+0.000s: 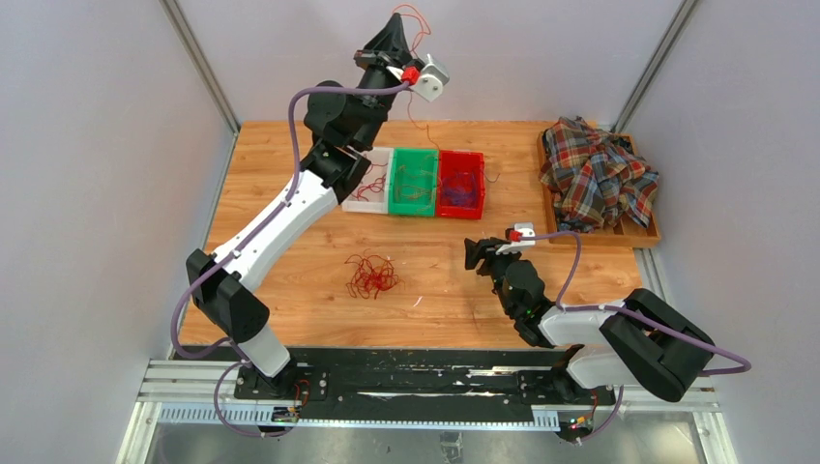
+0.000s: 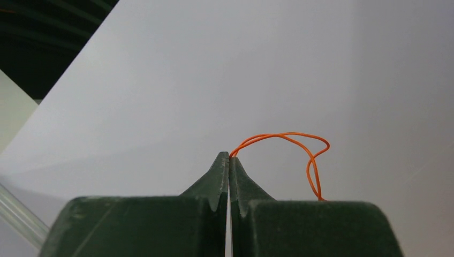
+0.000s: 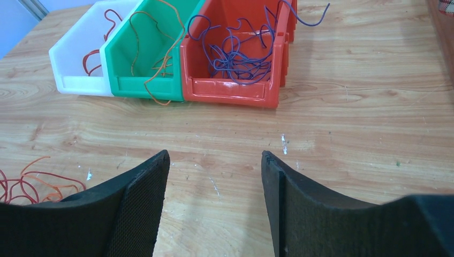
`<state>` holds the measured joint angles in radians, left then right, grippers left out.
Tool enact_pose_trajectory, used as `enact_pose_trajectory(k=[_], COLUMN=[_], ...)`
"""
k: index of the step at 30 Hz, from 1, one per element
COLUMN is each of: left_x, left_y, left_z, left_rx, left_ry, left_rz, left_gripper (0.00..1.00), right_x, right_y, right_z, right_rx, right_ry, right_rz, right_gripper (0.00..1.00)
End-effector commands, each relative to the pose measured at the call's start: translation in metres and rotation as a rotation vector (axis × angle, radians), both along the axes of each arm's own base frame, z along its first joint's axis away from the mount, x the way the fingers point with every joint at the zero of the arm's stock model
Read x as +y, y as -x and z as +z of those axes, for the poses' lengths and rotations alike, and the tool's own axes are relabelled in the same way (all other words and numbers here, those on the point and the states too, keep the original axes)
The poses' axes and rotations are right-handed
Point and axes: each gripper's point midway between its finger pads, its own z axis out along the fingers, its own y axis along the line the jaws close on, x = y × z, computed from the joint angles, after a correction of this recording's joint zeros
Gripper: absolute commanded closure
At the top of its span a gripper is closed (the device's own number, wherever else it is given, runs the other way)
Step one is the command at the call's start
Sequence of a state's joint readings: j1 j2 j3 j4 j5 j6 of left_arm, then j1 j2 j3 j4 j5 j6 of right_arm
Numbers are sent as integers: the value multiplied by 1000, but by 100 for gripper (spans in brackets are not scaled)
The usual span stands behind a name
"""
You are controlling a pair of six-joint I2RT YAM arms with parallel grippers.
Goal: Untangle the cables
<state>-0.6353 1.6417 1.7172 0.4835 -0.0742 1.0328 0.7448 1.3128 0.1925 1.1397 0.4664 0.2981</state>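
A tangled bunch of red and orange cables (image 1: pixel 371 275) lies on the wooden table, near its front middle; its edge shows in the right wrist view (image 3: pixel 32 184). My left gripper (image 1: pixel 395 29) is raised high above the bins, shut on a thin orange cable (image 2: pixel 300 147) that loops out from its fingertips; in the top view the cable (image 1: pixel 418 101) hangs down toward the bins. My right gripper (image 3: pixel 214 160) hovers low over bare table to the right of the bunch, open, with nothing between its fingers.
Three bins stand at the back: a white bin (image 1: pixel 370 184) with red cable, a green bin (image 1: pixel 414 181) with orange cable, a red bin (image 1: pixel 460 184) with purple cables (image 3: pixel 235 53). A plaid shirt (image 1: pixel 595 174) lies in a wooden tray (image 1: pixel 650 235) at the right.
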Motion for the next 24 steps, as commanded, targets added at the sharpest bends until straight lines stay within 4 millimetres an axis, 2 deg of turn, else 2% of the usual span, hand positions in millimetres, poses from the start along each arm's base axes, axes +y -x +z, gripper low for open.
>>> enact_pose_trajectory(k=[1, 6, 14, 20, 24], left_x=[15, 12, 16, 15, 20], left_y=[19, 17, 21, 20, 25], left_z=[41, 56, 91, 102, 118], left_rx=[-103, -128, -207, -240, -275], left_ry=[73, 99, 141, 153, 180], left_rz=[7, -5, 4, 7, 9], left_gripper=[99, 99, 99, 99, 99], right_x=[-5, -5, -4, -5, -4], right_y=[-1, -1, -1, -1, -1], right_z=[9, 9, 8, 7, 8], right_rx=[-36, -36, -37, -36, -39], right_ry=[-23, -24, -23, -22, -25], right_rz=[-20, -19, -14, -18, -18], right_gripper=[37, 37, 39, 39, 39])
